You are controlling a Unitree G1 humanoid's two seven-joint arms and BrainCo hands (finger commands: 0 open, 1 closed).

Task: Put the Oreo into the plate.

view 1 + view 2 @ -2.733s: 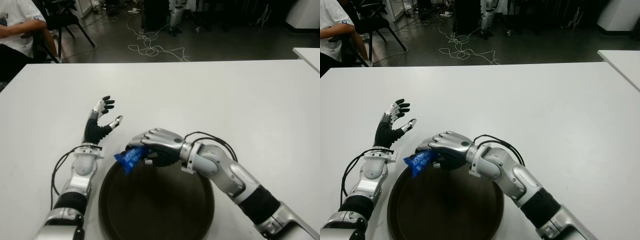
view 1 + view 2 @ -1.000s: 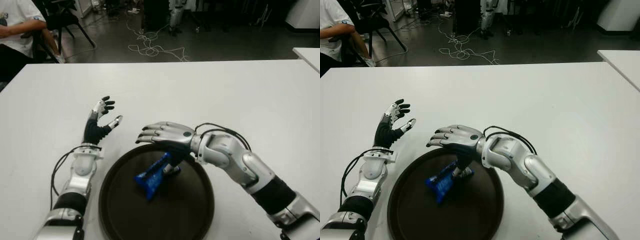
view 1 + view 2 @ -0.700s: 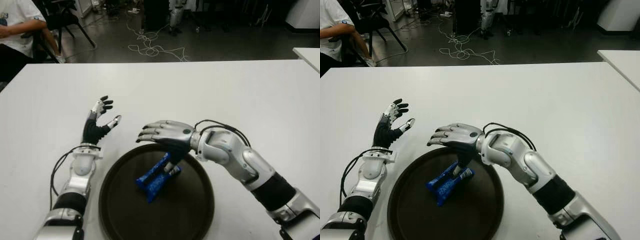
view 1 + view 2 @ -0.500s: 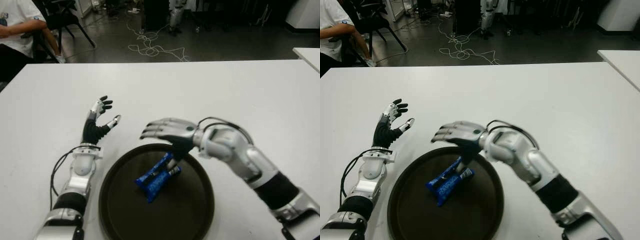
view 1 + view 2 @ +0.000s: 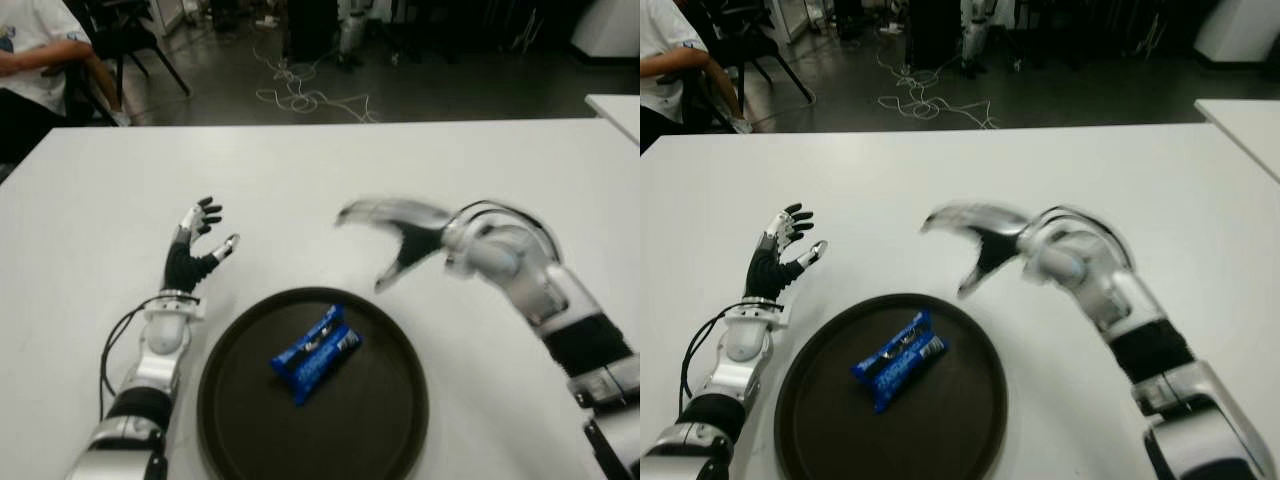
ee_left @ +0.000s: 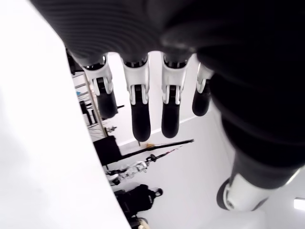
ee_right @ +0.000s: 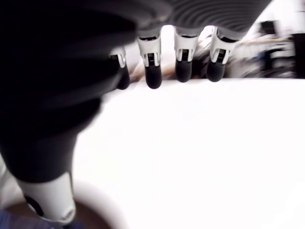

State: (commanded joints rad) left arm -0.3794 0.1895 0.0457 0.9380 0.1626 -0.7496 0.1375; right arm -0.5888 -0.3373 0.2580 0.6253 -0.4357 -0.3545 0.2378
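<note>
The blue Oreo pack (image 5: 315,352) lies flat inside the dark round plate (image 5: 390,430), near its middle, with no hand touching it. My right hand (image 5: 385,245) hangs open above the white table just behind the plate's far right rim, fingers spread and holding nothing; its wrist view shows straight fingertips (image 7: 183,67) over bare table. My left hand (image 5: 197,240) is open too, palm facing inward and fingers extended, to the left of the plate.
The white table (image 5: 420,160) stretches wide behind and to both sides of the plate. A seated person (image 5: 35,60) is at the far left corner. Cables (image 5: 300,95) lie on the dark floor beyond the table. Another white table's corner (image 5: 615,105) shows at right.
My right hand has let go of the Oreo pack, lifted and swung back to the right, away from the plate. The pack has settled flat in the plate. My left hand barely moved.
</note>
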